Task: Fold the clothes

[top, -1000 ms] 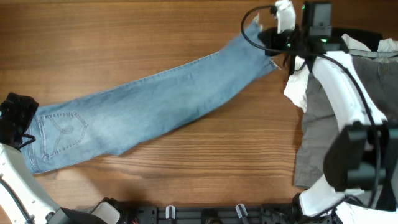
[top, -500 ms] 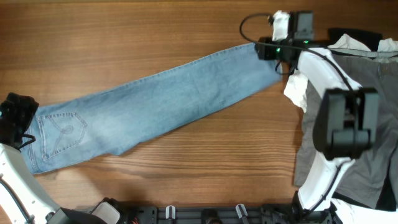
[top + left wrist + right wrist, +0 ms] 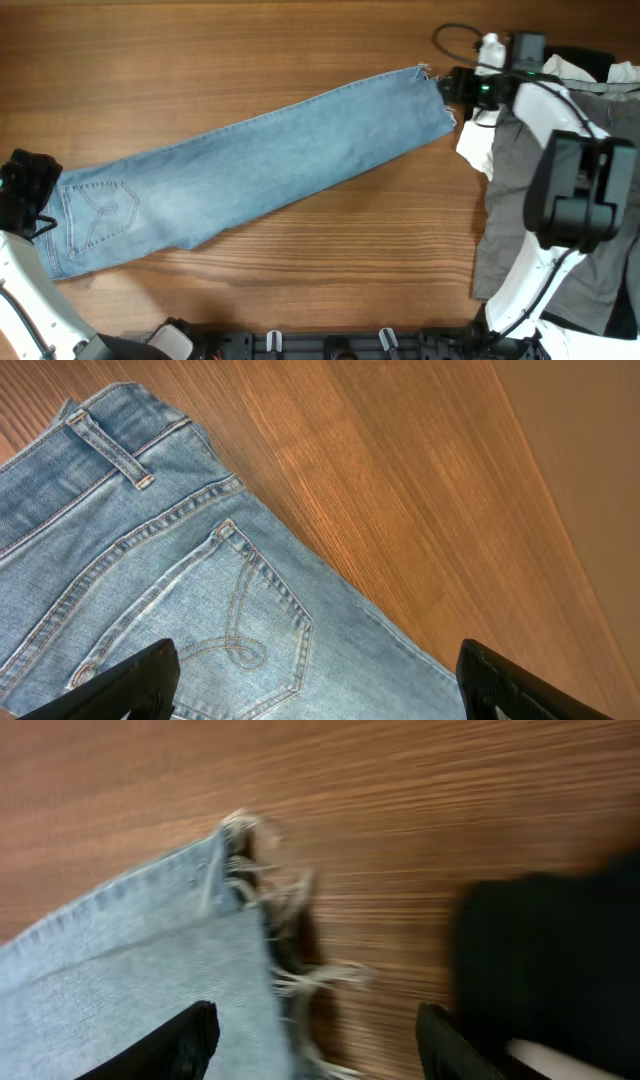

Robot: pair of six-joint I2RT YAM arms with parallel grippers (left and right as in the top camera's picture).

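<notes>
On woodgrain table (image 3: 200, 60), frayed denim jeans (image 3: 250, 165).

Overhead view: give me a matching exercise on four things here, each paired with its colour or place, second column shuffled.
Column A
1. jeans
2. trousers
3. white garment
4. pocket

Column B
a. grey, at the right edge of the view
b. stitched, on the left end of the jeans
c. light blue, lying diagonally across the middle
d. crumpled, just left of the trousers

Pairs: 1-c, 2-a, 3-d, 4-b
</notes>
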